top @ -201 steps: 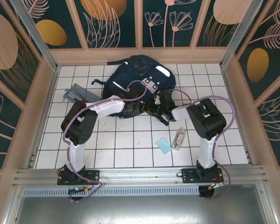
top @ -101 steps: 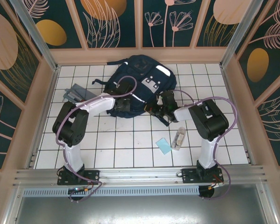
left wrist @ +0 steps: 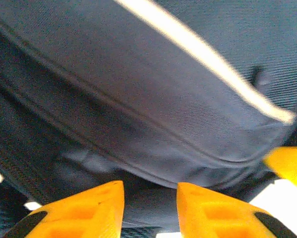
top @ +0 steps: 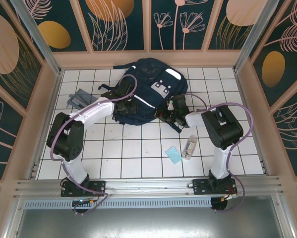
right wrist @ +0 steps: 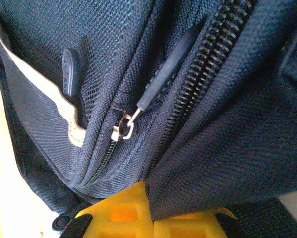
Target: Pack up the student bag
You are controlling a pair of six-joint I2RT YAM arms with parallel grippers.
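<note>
Woven navy student bag (top: 146,72) — right hand (right wrist: 149,198) pinches its fabric; left hand (left wrist: 150,193) parted.

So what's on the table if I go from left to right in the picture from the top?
First the grey pouch, then the bag, then the blue card, then the clear bottle.

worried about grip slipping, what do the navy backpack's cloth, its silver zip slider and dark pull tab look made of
The navy-blue fabric backpack: coarse woven synthetic cloth, matte, visible weave grain. Its small silver zip slider: likely metal, bright glints. The long dark pull tab: smooth and moulded, probably rubber or soft plastic, dull sheen.
</note>
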